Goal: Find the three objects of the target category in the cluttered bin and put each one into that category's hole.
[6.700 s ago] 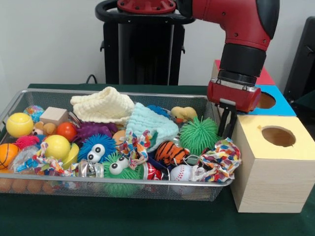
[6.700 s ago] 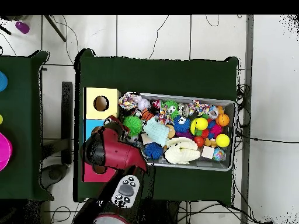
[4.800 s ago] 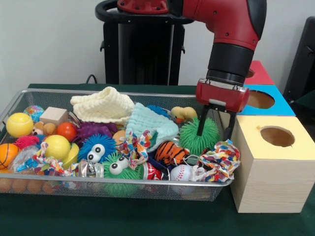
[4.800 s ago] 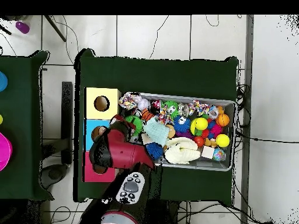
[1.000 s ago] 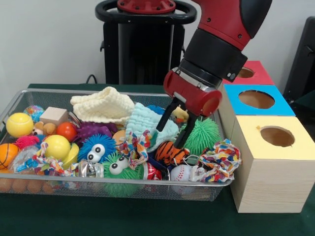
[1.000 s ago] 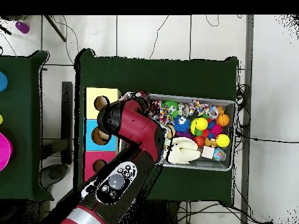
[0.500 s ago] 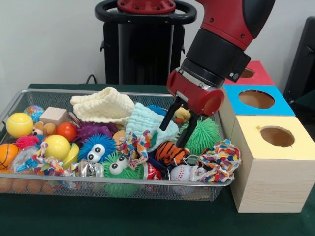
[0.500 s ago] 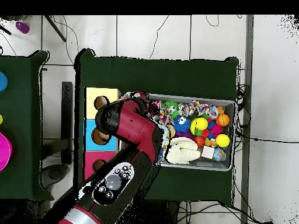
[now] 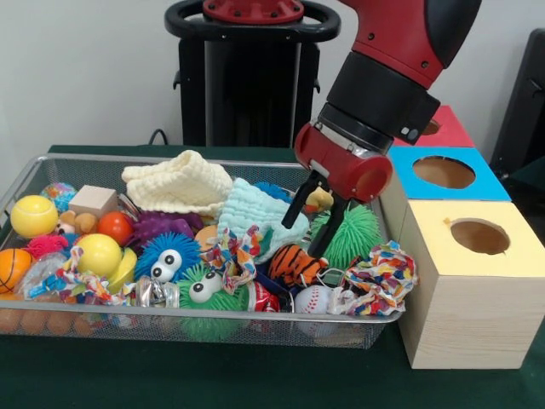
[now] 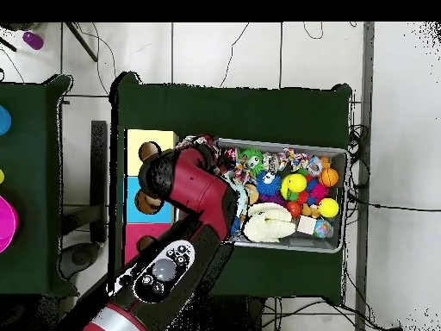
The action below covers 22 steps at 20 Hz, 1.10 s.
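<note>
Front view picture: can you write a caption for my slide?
Red robot arm's open gripper hovers over a wire bin crammed with toys, beside three holed boxes.

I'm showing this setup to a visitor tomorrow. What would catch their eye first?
Probably the red arm's open gripper hanging tilted over the right end of the wire bin, between the mint cloth and the spiky green ball. Next, the yellow box at the bin's right.

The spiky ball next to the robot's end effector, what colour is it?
Green. The spiky ball shows best in the front view.
</note>
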{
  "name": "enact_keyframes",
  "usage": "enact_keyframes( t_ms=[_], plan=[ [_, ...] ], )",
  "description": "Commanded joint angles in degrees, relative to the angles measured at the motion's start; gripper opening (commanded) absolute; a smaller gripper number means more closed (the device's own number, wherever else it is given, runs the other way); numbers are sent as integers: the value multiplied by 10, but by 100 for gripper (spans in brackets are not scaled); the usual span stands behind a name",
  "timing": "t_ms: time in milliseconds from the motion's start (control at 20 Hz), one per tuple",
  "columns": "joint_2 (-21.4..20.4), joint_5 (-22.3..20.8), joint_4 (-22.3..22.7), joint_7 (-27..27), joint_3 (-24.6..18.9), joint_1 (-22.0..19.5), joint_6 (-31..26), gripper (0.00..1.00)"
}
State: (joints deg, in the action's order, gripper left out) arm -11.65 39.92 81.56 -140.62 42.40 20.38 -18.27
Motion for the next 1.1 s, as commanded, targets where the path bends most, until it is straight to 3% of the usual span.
enact_keyframes(
  t_ms=[50,1100],
  plan=[
    [33,31,-6,-187,-15,7,-84,100],
    [52,34,-31,-235,8,23,-105,100]
  ],
)
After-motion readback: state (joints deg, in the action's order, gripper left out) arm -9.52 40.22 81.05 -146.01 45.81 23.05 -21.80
